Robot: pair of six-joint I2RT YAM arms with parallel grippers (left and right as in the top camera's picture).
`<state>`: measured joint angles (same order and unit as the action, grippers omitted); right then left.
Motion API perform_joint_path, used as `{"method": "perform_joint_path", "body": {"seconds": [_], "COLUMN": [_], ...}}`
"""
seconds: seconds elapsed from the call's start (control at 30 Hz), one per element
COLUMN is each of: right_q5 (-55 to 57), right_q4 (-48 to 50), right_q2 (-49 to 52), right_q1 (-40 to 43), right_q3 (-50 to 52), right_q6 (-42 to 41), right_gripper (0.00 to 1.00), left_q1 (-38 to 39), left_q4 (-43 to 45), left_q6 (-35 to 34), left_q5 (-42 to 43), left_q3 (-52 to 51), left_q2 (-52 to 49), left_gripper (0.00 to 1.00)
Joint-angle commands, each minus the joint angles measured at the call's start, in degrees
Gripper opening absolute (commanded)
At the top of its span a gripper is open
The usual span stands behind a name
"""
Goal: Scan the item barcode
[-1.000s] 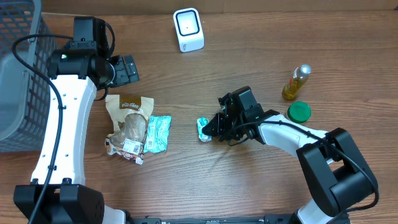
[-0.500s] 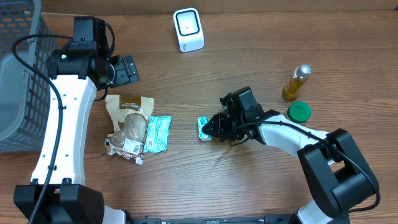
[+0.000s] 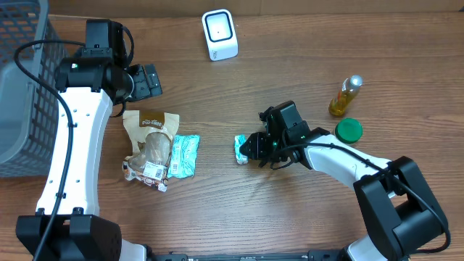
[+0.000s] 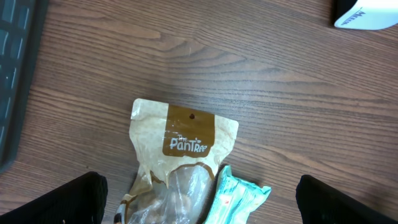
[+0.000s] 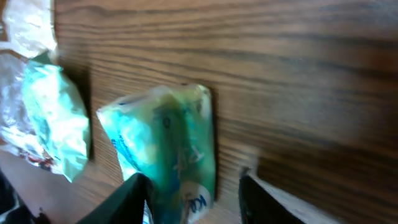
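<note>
Far left I see the grey basket. Left gripper is spread wide, just up-table of the brown snack bag, which lies touching a teal pouch. White scanner sits at the far edge. The item, a small teal packet, lies flat mid-table, well apart from the scanner. Right gripper straddles it with jaws parted: one finger at its edge, the other clear. Bottle and green lid are far right.
</note>
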<state>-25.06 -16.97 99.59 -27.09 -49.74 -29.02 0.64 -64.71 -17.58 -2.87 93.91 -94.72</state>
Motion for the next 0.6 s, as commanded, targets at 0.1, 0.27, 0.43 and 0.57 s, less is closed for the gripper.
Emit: {"method": "perform_joint_path", "body": {"seconds": [0.1, 0.27, 0.43, 0.57], "right_q5": [7.0, 9.0, 9.2, 15.9], "right_q4": [-9.5, -19.8, -23.6, -26.1], "right_q2": [-3.9, -4.0, -4.0, -3.8], "right_q1": [0.2, 0.1, -1.3, -4.9], "right_q3": [-9.3, -17.4, -18.8, -18.8], "right_q6": [5.1, 8.1, 8.0, 5.8], "right_gripper": [0.47, 0.48, 0.55, 0.59], "left_q1": [-0.1, -0.1, -0.1, -0.1], "left_q4": [0.2, 0.2, 0.2, 0.2], "left_q6": [0.9, 0.9, 0.9, 0.9], "left_q5": [-0.5, -0.5, -0.5, -0.5], "left_q3": [0.7, 0.7, 0.7, 0.7], "left_q2": [0.3, 0.3, 0.3, 0.3], "left_gripper": [1.00, 1.00, 1.00, 1.00]}}
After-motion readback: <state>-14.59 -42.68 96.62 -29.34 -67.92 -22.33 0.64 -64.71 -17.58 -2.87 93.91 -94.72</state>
